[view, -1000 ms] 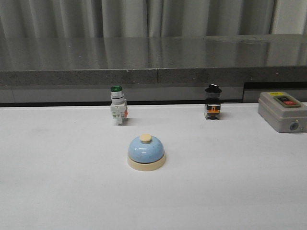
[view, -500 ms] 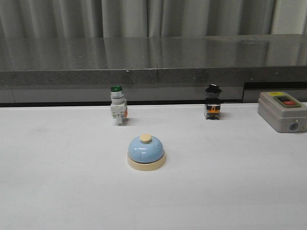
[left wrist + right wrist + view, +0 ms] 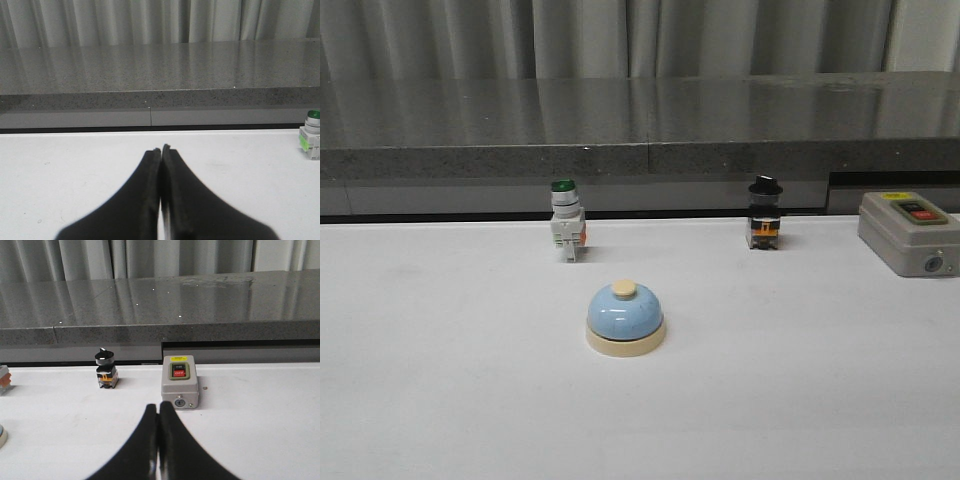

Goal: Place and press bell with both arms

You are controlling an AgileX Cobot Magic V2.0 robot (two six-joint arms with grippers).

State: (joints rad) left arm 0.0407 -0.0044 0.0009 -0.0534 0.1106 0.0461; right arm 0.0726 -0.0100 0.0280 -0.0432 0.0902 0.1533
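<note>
A light-blue bell [image 3: 625,318] sits upright on the white table [image 3: 440,400]; left gripper [image 3: 161,150] and right gripper [image 3: 158,407] jaws pressed together, holding nothing.

White table [image 3: 440,400] — matte, plain, with a dark grey stone ledge running along its far edge. Bell [image 3: 625,319] sits upright around mid-table, well back from the near edge. Green-capped switch [image 3: 566,233] stands near the far edge, just left of the bell's line; black-knob switch [image 3: 764,213] also near the far edge, right of centre. Grey box [image 3: 908,232] with red and green buttons lies at the far right corner — partly cut by the front view's edge. All four apart, nothing touching.
</note>
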